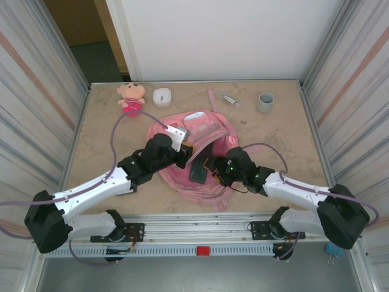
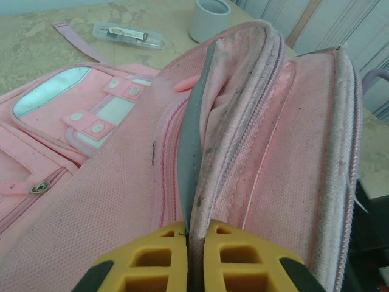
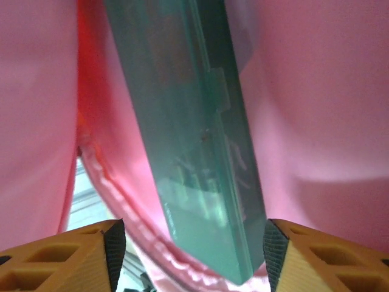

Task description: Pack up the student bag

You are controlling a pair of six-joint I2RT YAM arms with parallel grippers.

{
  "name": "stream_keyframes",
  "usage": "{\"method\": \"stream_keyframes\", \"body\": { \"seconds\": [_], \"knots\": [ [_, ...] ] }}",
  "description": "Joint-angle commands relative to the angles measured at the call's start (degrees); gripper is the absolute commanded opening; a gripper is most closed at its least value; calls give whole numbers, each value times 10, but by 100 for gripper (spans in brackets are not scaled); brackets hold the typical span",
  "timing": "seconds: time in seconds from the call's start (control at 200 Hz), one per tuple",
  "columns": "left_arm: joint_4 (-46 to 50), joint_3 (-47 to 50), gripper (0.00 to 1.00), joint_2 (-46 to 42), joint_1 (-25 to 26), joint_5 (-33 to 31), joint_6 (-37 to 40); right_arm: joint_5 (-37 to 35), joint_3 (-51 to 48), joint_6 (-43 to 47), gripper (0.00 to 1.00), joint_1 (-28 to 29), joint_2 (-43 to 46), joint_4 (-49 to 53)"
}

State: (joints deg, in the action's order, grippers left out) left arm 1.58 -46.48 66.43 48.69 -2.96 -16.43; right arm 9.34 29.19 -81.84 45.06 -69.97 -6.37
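A large pink fabric backpack [image 1: 206, 125] lies in the middle of the tabletop [image 1: 292, 146]. My left pincer [image 2: 189, 234] is clamped on the backpack's raised zipper rim and holds the mouth up. My right pincer [image 3: 189, 240] sits inside that mouth with its jaws apart. A flat dark-green slab [image 3: 182, 121] stands between them, closer to the right-hand pad, apparently ungripped. Its long axis runs straight ahead of the pincer, deeper into the backpack, so my right arm is nearer for any push.

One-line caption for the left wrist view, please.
Left claw shut on the grey-lined rim of the pink backpack; grey cup and clear case on the table beyond.
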Motion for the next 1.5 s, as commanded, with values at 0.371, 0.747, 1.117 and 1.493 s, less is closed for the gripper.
{"method": "stream_keyframes", "body": {
  "seconds": [0.371, 0.747, 1.117, 1.493],
  "knots": [
    [-56, -26, 0, -21, -16, 10, 5, 24, 183, 62, 43, 8, -256, -170],
    [-48, -18, 0, -35, -36, 11, -6, -21, 148, 49, 51, 18, -252, -211],
    [-50, -14, 0, -26, -39, 17, -17, -35, 167, 64, 39, 28, -274, -217],
    [-10, -9, 0, -40, -58, -10, -55, -56, 126, 71, 49, 26, -224, -205]
  ]
}}
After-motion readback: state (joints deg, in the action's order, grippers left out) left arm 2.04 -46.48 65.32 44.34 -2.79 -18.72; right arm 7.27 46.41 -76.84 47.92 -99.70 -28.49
